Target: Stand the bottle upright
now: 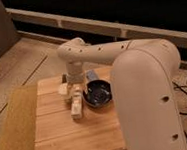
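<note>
The dark bowl [99, 94] sits just right of the bottle [76, 109], crowding that side. A small grey-blue thing [92, 75] lies behind the bowl. The bottle lies on its side near the middle of the wooden table [68, 140]. My arm [143, 84] fills the right of the view, reaches left over the bowl, then drops straight down. The gripper [71, 90] hangs at the bottle's far end, jaws spread. I can't tell if it touches the bottle.
</note>
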